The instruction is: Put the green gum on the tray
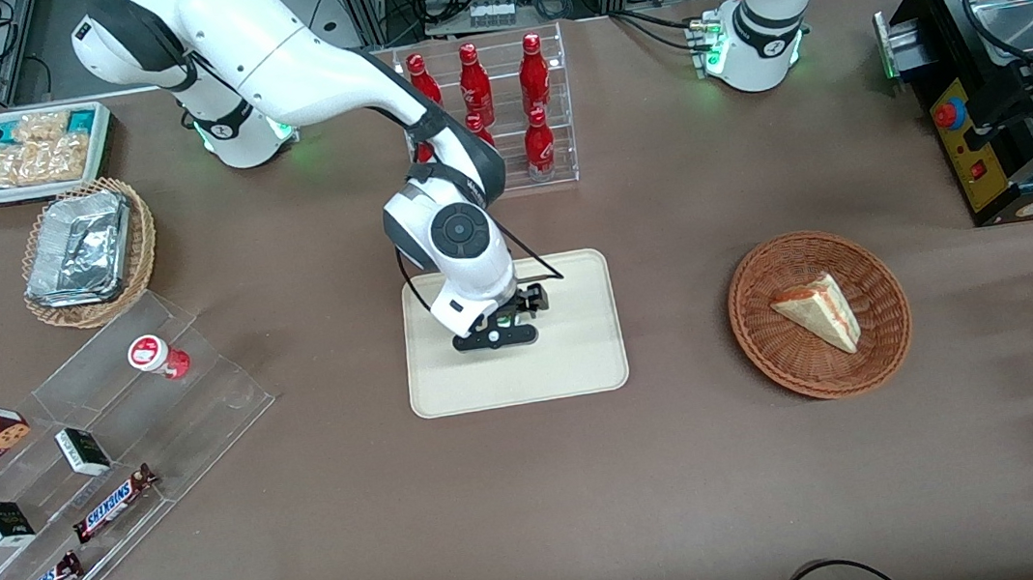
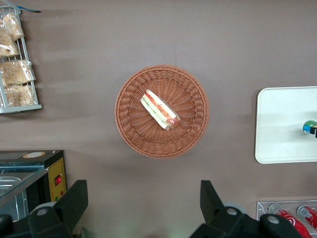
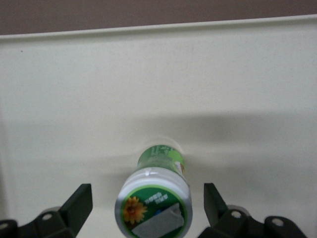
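Note:
The green gum (image 3: 154,206) is a small green bottle with a white lid bearing a green-and-yellow flower mark. It stands upright on the cream tray (image 3: 148,74). My right gripper (image 3: 147,198) is open and straddles the bottle. Its dark fingers (image 3: 79,203) stand apart from the lid, with a gap on each side. In the front view the gripper (image 1: 500,329) hangs low over the tray (image 1: 573,361), at the part toward the working arm's end, and hides the gum. The tray's edge also shows in the left wrist view (image 2: 282,124).
A red gum bottle (image 1: 156,356) lies on a clear stepped stand with Snickers bars (image 1: 113,501) toward the working arm's end. A foil tray in a wicker basket (image 1: 79,247), a rack of red bottles (image 1: 496,107) and a wicker basket with a sandwich (image 1: 819,314) surround the tray.

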{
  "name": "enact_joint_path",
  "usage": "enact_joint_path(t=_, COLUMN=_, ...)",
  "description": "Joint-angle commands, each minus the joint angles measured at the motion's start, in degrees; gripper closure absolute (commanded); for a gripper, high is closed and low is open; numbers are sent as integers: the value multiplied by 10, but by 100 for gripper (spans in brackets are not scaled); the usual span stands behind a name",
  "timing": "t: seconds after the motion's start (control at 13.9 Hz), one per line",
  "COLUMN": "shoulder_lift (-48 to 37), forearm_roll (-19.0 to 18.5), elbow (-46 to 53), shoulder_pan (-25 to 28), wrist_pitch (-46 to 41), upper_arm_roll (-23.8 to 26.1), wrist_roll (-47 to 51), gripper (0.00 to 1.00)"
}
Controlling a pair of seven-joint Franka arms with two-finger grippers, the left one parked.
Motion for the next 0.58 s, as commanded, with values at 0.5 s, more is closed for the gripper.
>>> enact_joint_path(t=0.5, shoulder_lift=-59, forearm_roll=-15, elbow=13, shoulder_pan=-5, wrist_pitch=-108, upper_arm_roll=-8, wrist_roll=-80, gripper=0)
